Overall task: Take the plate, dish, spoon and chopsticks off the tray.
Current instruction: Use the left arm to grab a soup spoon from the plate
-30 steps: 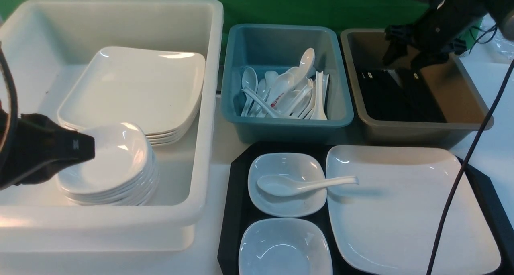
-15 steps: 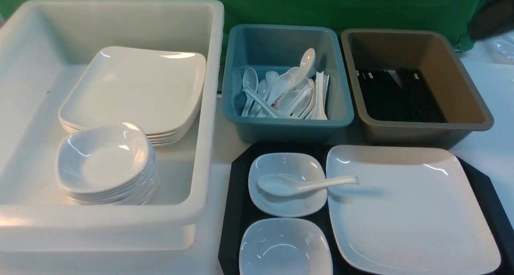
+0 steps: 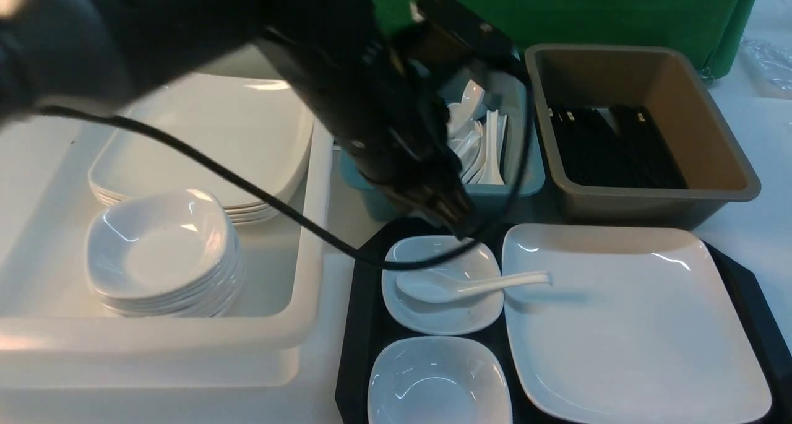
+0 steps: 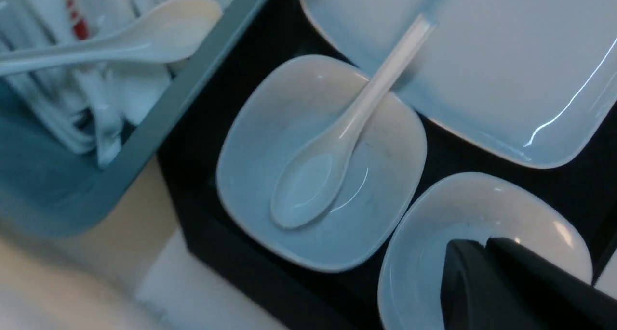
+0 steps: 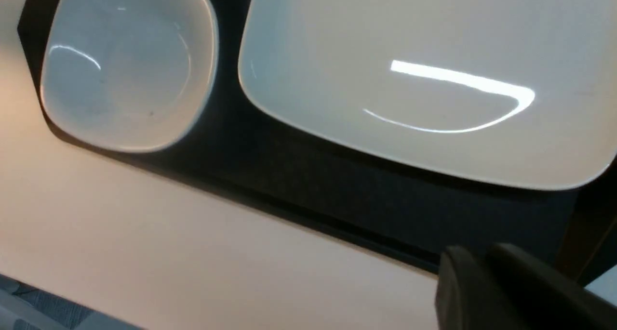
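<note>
Compared with the earlier front view, the dark left arm [image 3: 346, 96] now reaches in over the white bin and the teal bin [image 3: 377, 198] beyond the big black rectangular tray [image 3: 365, 325], while the right arm's dark end has left the upper right corner. The things on the tray look unmoved.

The left gripper [image 4: 487, 243] has its fingers together — nothing between them — and hangs above the tray's left part. The glossy white soup spoon [image 4: 347, 123] lies near that gripper but apart from it, its bowl in the farther small white rounded-square dish [image 4: 390, 151] on the tray's left side, its handle reaching over the large glossy white square plate [image 3: 637, 331]. That plate fills the tray's right part, to the right of the left gripper. A second small white dish [image 3: 439, 380] sits on the tray's left side, nearer the camera (the left wrist view shows the fingers across it, though how high above I cannot tell).

The right gripper [image 5: 482, 253], blurred and seen only from its own wrist, has its fingers together too, empty, near the tray's edge and apart from the plate. Black chopsticks with gold bands [image 3: 619, 151] lie in the brown bin [image 3: 711, 145] beyond the tray's right part.
</note>
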`<state>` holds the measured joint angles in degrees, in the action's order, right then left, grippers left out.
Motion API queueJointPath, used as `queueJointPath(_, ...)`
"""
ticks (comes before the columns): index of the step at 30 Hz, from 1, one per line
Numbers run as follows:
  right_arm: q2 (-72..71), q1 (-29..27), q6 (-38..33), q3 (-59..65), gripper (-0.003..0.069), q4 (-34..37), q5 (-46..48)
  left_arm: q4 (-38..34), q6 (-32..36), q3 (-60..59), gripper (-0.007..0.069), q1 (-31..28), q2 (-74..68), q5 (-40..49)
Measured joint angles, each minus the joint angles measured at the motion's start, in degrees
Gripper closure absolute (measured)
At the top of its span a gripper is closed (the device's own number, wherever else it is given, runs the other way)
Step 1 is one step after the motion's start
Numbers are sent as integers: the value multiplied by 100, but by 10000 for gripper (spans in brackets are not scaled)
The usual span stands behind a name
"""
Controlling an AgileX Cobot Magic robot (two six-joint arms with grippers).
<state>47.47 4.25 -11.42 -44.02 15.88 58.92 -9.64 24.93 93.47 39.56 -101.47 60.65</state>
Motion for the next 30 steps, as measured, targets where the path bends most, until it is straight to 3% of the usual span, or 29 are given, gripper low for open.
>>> queueJointPath(4, -385, 0, 91, 120, 564, -44, 5, 48, 201, 395, 588, 323, -672, -356)
queueJointPath(10, -685, 0, 154, 139, 554, -80, 7, 65, 1044, 690, 453, 552, -1521, -1489)
queueJointPath(19, -689, 0, 172, 139, 544, -82, 11, 291, 1200, 690, 91, 623, -2037, -2018)
queueJointPath(22, -689, 0, 172, 139, 538, -82, 0, 347, 1200, 690, 20, 623, -2162, -2029)
queueJointPath(27, -689, 0, 172, 139, 535, -82, -42, 414, 1201, 694, 6, 623, -2399, -2024)
queueJointPath(30, -689, 0, 172, 139, 534, -82, -53, 419, 1201, 694, 49, 623, -2570, -2155)
